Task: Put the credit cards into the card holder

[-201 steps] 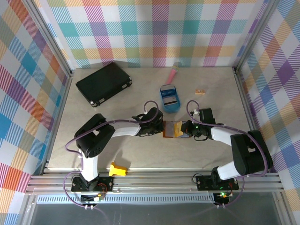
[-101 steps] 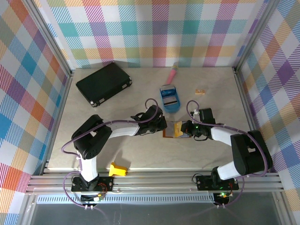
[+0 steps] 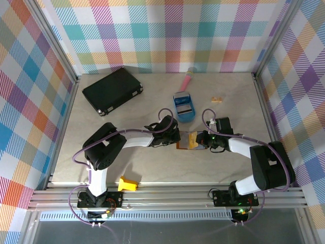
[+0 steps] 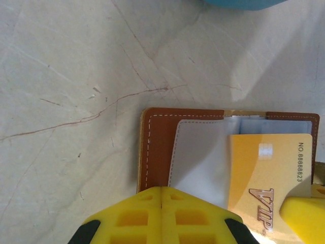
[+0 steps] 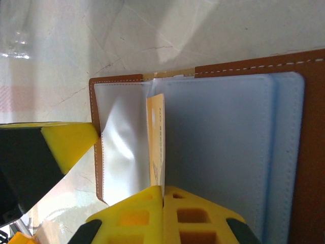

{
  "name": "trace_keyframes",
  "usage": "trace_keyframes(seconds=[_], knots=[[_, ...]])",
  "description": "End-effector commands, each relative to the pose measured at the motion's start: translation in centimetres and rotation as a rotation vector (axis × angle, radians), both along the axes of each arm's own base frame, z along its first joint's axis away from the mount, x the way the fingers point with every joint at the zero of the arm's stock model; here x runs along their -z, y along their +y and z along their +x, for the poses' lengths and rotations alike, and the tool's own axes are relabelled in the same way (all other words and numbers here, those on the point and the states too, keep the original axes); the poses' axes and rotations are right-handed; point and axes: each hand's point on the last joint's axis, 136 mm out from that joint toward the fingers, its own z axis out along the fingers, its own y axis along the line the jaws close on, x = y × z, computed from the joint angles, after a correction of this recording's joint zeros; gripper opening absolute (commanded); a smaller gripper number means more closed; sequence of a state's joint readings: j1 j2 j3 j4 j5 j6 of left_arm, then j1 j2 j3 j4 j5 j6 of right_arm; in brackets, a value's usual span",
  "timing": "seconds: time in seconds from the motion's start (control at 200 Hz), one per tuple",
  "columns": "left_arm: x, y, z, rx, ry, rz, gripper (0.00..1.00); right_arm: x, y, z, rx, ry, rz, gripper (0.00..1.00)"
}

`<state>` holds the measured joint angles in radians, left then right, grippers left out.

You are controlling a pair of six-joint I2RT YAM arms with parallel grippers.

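Observation:
The brown card holder lies open on the table between my two grippers, its grey-blue lining facing up. My left gripper is shut, and its yellow fingertips press down on the holder's left brown edge. My right gripper is shut on a gold credit card. That card stands on edge over the clear pocket, and its VIP face shows in the left wrist view. A light card lies in the blue oval tray.
The blue oval tray sits just behind the holder, with a pink tool beyond it. A large black case lies at the back left and a small tan block at the back right. A yellow plastic piece rests at the front edge.
My left gripper has shifted slightly right, onto the holder's left edge. The right gripper and the gold card have stayed put.

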<state>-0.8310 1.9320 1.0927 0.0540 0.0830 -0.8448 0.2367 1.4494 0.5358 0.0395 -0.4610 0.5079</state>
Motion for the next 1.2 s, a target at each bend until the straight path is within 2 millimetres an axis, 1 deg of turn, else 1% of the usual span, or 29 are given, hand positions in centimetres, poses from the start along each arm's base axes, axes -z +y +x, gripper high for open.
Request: trace_keyframes(seconds=[0.0,0.265,0.57,0.855,0.95,1.19], knots=[[1.3,0.4,-0.4,-0.005,0.018,0.059,0.00,1.2,-0.5,-1.6,-0.009,0.053,-0.031,0.00],[2.7,1.0,-0.8,-0.024,0.048,0.083,0.00,1.1,-0.9,-1.4,0.034,0.034,-0.035,0.00],[3.0,1.3,-1.1,-0.027,0.061,0.096,0.00,1.9,-1.1,-0.9,0.084,0.035,-0.024,0.00],[3.2,1.2,-1.3,-0.026,0.070,0.093,0.00,2.0,-1.5,-0.2,0.122,0.017,-0.032,0.00],[3.3,1.2,-1.4,-0.024,0.075,0.090,0.00,2.2,-1.5,-0.3,0.121,0.018,-0.030,0.00],[3.4,1.1,-1.5,-0.025,0.077,0.090,0.00,3.3,-1.2,-1.1,0.097,0.044,-0.019,0.00]])
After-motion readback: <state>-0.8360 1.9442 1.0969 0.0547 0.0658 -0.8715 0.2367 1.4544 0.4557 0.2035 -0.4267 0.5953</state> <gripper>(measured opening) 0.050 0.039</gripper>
